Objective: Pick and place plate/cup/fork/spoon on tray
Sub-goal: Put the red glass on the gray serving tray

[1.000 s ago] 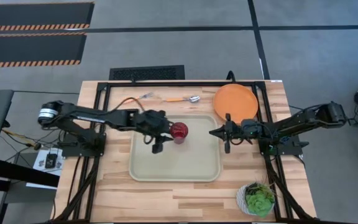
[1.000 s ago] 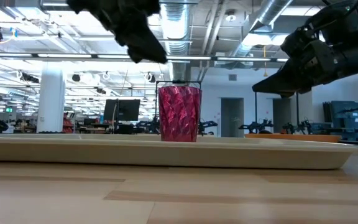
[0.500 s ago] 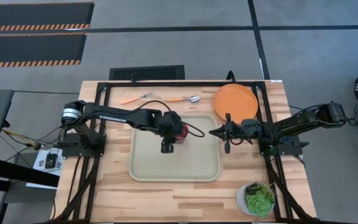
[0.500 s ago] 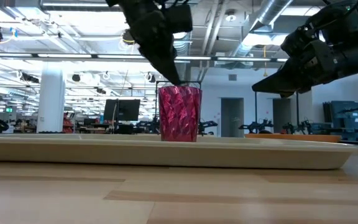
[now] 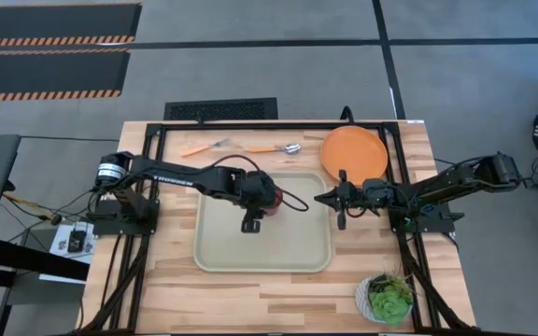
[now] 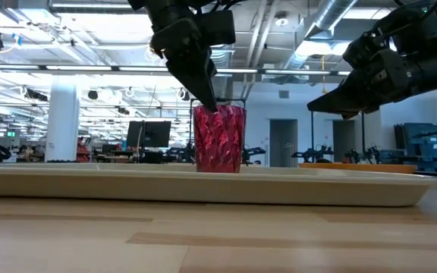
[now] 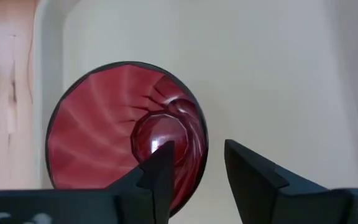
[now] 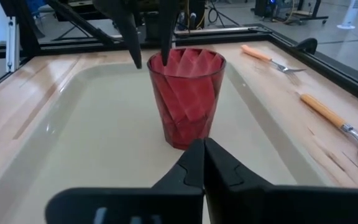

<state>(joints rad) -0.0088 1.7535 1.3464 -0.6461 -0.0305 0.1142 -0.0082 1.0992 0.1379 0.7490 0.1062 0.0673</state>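
On the tray [image 5: 292,247], the left tool [image 5: 253,213] straddles the rim of the upright cup [image 6: 219,139].
Its fingers [image 7: 160,180] stand apart, one inside the cup, one outside, not clamped. Behind the tray on the worktop [image 5: 171,289] lie the fork [image 5: 205,147] and the spoon [image 5: 275,148], with the plate [image 5: 354,153] at the far right corner. Just right of the tray hangs the right tool [image 5: 326,199], fingers pressed together.

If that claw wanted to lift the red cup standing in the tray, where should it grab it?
Probably by the rim, from straight above. The cup stands upright and open-mouthed on the tray, so its thin wall fits between two fingers. The left claw is placed that way: open, one finger inside the rim, one outside.
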